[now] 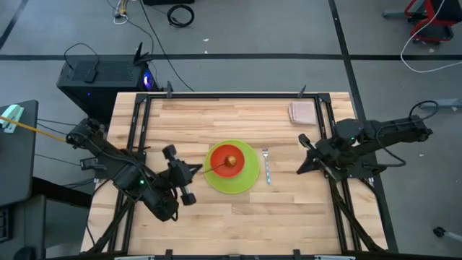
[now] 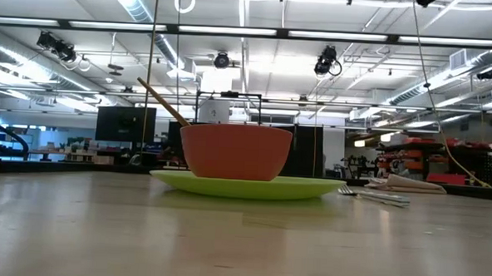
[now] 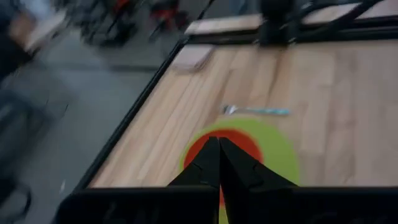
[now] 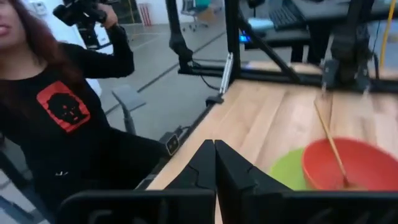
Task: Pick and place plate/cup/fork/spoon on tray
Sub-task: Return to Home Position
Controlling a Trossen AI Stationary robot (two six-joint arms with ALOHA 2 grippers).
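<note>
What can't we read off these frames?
spoon bowl: low view, behind the cup wall.
fork tines: low view, too small.
cup: left wrist view, blurred, mostly behind the shut left gripper.
plate: right wrist view, partly behind cup and right gripper.

Quick count: one lime-green plate [image 1: 242, 183], one red-orange cup [image 1: 225, 154], one golden spoon [image 1: 214, 168], one silver fork [image 1: 266, 166]. Just one pinkish square pad [image 1: 302, 113] too, all on one wooden tabletop [image 1: 216, 224]. Two dark arms: left arm [image 1: 123, 170], right arm [image 1: 368, 141]. And one person [image 4: 62, 118] in a black top.
</note>
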